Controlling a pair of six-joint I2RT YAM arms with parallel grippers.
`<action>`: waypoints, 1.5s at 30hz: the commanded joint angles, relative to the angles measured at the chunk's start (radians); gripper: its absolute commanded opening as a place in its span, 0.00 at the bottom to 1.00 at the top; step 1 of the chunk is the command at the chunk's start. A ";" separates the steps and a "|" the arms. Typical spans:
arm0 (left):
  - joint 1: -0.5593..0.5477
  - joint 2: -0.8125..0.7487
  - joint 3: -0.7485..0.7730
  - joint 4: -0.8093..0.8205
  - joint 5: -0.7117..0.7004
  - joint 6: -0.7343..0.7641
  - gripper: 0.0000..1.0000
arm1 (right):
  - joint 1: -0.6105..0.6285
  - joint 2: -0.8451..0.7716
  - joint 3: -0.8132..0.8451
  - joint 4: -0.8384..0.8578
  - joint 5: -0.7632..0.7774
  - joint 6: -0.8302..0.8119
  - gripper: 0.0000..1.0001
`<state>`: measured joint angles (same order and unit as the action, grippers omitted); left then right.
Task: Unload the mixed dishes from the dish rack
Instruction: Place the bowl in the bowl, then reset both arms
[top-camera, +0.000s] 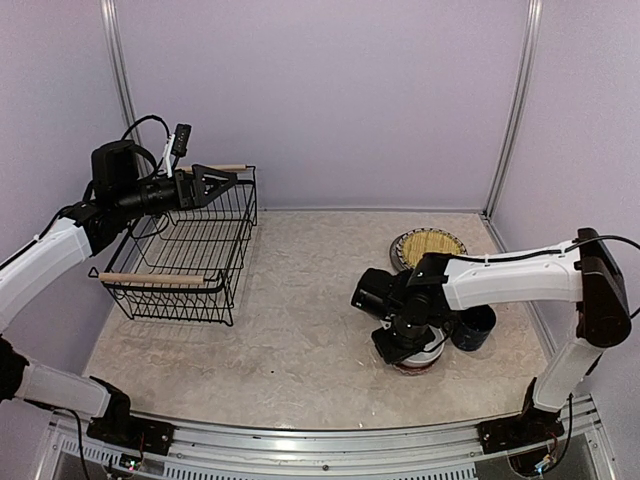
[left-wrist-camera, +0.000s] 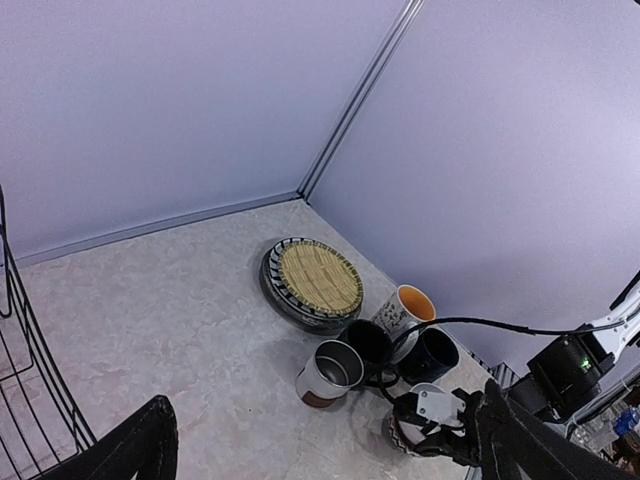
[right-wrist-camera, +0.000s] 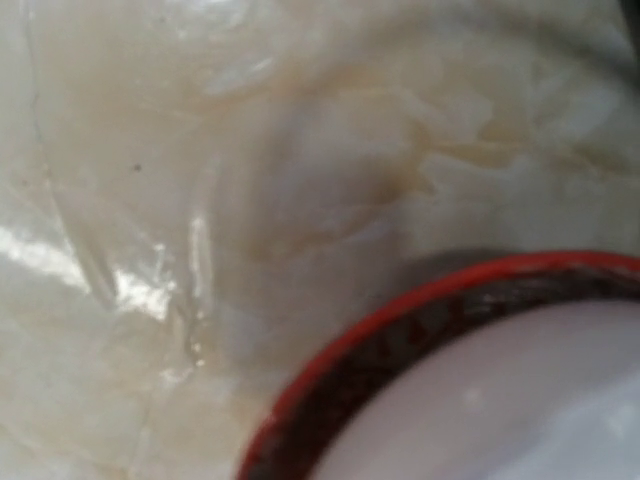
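Note:
The dish rack (top-camera: 185, 255), a black wire basket with wooden handles, stands at the left with no dishes showing inside. My left gripper (top-camera: 218, 184) hovers open above its far rim, fingers (left-wrist-camera: 135, 448) spread wide. On the right, the yellowish woven plate lies on the striped plate (left-wrist-camera: 312, 280). Beside them stand a white orange-lined mug (left-wrist-camera: 408, 308), a dark mug (left-wrist-camera: 368, 343), a dark blue mug (left-wrist-camera: 432, 354) and a brown-white cup (left-wrist-camera: 328, 372). My right gripper (top-camera: 408, 342) is down on the white bowl (right-wrist-camera: 520, 400), which sits in a dark bowl with a red rim. Its fingers are hidden.
Purple walls close in the back and both sides of the pale marbled table (top-camera: 300, 310). The right arm's cable (left-wrist-camera: 520, 328) arcs over the mugs. Rack wires (left-wrist-camera: 30, 370) show at the left edge of the left wrist view.

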<state>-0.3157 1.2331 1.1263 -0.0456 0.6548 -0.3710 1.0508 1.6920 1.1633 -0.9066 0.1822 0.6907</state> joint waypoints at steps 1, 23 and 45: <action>-0.008 -0.013 0.003 -0.011 -0.003 -0.003 0.99 | -0.007 -0.020 -0.043 0.043 0.022 0.035 0.27; -0.022 -0.054 0.155 -0.183 -0.203 0.011 0.99 | 0.027 -0.280 0.028 0.144 0.142 -0.051 0.93; -0.014 -0.395 0.349 -0.427 -0.580 0.035 0.99 | -0.032 -0.505 0.252 0.774 0.520 -0.637 1.00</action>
<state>-0.3325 0.8940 1.4609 -0.4179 0.1577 -0.3687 1.0248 1.2602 1.4231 -0.3176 0.6357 0.2050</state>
